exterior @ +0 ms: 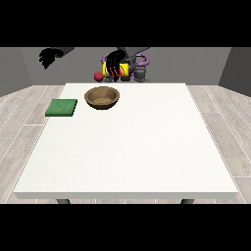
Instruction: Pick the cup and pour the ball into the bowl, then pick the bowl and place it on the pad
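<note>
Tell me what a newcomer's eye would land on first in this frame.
Probably the brown bowl near the far edge of the white table, with the green pad at the view's left of it. Behind the bowl, one black robot hand holds a yellow cup next to a red ball at the table's far edge, while the other robot hand is raised at the view's upper left.

bowl (102, 97): brown, wood-like, matt | pad (62, 107): green, matt | table (127, 157): white, smooth, matt
</note>
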